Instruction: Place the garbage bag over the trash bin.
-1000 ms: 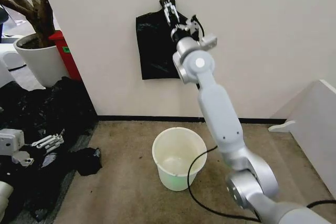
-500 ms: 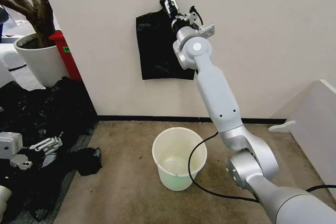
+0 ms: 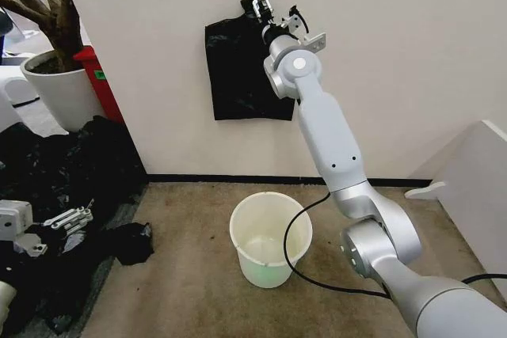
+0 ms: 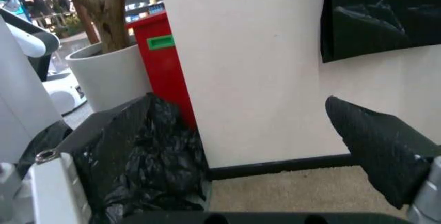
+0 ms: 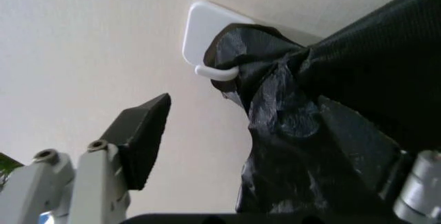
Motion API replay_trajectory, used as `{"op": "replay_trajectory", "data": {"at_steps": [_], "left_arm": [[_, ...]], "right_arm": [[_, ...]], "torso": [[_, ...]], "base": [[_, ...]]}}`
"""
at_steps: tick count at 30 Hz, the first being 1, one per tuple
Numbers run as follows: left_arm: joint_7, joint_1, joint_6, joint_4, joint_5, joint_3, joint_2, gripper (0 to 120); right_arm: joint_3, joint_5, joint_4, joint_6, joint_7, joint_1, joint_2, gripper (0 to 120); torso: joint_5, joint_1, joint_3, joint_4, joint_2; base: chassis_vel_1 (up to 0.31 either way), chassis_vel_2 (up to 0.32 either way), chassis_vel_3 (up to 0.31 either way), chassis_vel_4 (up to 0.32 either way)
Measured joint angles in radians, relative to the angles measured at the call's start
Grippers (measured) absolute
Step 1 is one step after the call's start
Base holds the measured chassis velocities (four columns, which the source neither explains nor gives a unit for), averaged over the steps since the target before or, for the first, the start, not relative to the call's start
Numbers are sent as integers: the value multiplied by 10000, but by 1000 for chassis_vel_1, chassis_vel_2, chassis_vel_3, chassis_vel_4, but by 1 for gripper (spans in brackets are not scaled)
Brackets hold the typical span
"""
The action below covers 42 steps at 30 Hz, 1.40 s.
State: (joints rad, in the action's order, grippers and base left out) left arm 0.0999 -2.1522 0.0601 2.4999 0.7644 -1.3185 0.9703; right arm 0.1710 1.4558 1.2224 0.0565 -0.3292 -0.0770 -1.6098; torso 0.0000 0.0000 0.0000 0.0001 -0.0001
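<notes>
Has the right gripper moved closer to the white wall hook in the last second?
Yes. The right gripper has risen toward the white plastic wall hook holding the glossy black garbage bag, open around its gathered top.

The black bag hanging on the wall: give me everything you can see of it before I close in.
The black bag is thin, glossy, wrinkled plastic, hanging flat against the white wall above and behind the trash bin. Its body widens toward a straight bottom edge. Its gathered top is looped over a small white hook stuck to the wall. The right claw is raised to that gathered top with its fingers open, one on either side of the neck; no grip shows yet.
</notes>
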Motion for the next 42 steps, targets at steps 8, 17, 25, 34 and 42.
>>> {"op": "replay_trajectory", "data": {"at_steps": [8,17,25,34,42], "left_arm": [[-5,-6,-3,0,-1,-13,10,100],[-12,-11,-8,0,-3,-28,10,100],[-18,-14,-18,0,-3,-45,10,100],[-37,-17,-51,0,-6,-80,15,100],[-44,-18,-77,0,-12,-96,19,100]], "right_arm": [[-60,-2,-10,0,-28,72,5,74],[-141,-86,-169,-5,-12,199,13,65],[-215,-195,-251,-152,-7,205,16,34],[-249,-187,-296,-239,-88,210,16,7],[-300,-89,-286,-179,-267,193,17,0]], "torso": [[0,0,0,0,0],[0,0,0,0,0],[0,0,0,-1,0],[-1,0,0,-1,0],[0,0,0,-1,0]], "base": [[0,0,0,0],[0,0,0,0],[0,0,0,0],[0,0,0,0],[0,0,0,0]]}}
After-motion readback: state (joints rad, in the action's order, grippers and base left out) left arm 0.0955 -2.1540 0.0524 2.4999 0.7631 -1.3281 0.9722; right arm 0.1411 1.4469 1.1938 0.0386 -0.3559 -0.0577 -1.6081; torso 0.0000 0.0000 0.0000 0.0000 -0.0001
